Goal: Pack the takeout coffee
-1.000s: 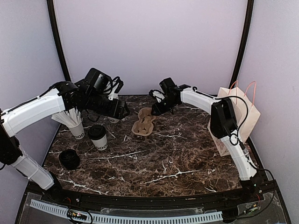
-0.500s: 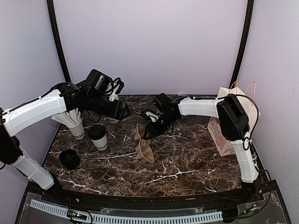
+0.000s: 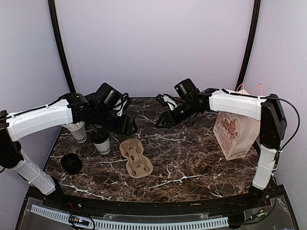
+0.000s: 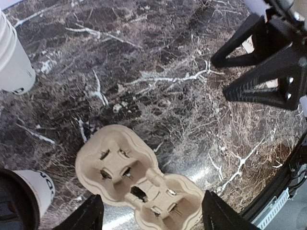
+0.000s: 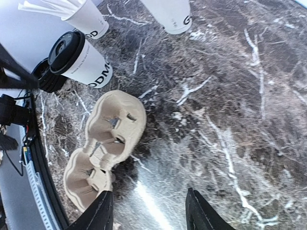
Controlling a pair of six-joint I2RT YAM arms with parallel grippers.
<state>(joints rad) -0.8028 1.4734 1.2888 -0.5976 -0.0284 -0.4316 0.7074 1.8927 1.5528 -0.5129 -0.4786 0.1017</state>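
The takeout coffee (image 3: 100, 141), a white cup with black lettering and a black lid, stands upright at the left of the table; the right wrist view shows it too (image 5: 82, 58). A tan pulp cup carrier (image 3: 135, 157) lies flat right of it, both sockets empty. My left gripper (image 3: 128, 126) hovers open just behind the carrier, its fingers (image 4: 89, 215) wide apart on either side of the carrier (image 4: 139, 184) below. My right gripper (image 3: 162, 121) hangs open over bare marble at the back centre, holding nothing.
A white cup of paper-wrapped straws (image 3: 77, 130) stands behind the coffee. A stack of black lids (image 3: 71, 163) lies at the front left. A stack of nested cups (image 5: 170, 14) stands at the back. A paper bag (image 3: 235, 132) with orange handles stands at the right.
The right gripper brought the carrier forward from the back and let it go; it now lies flat at front centre. The right arm has drawn back. The left gripper has shifted slightly right.
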